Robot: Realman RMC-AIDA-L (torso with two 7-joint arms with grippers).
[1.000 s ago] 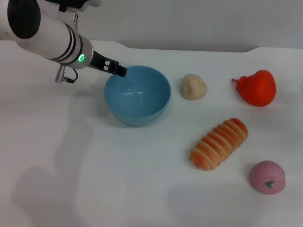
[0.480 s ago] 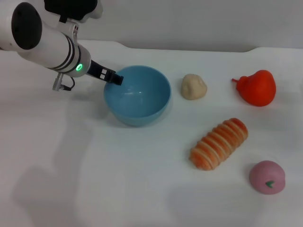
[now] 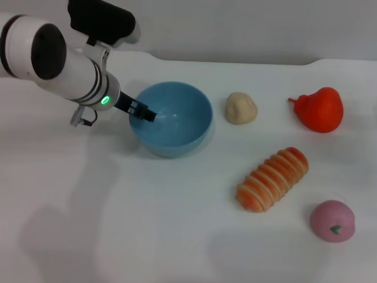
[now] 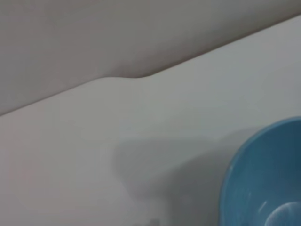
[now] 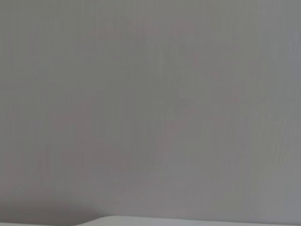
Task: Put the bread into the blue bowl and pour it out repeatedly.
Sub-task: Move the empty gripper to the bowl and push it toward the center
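Note:
The blue bowl [image 3: 177,127] stands upright and holds nothing, left of the table's middle. The bread [image 3: 273,179], orange and cream striped, lies on the table to the bowl's right and nearer to me, well apart from it. My left gripper [image 3: 143,111] is at the bowl's left rim, reaching in from the left. Part of the bowl's rim [image 4: 263,179] shows in the left wrist view, with table beyond it. The right wrist view shows a grey wall and a strip of the table's edge.
A small round beige lump [image 3: 241,108] sits right of the bowl. A red pear-shaped toy [image 3: 320,109] lies at the far right. A pink round toy [image 3: 333,220] rests near the front right. The table's back edge runs behind the bowl.
My left arm has moved down a little, and its gripper has stayed at the bowl's left rim. Bowl and bread stayed put.

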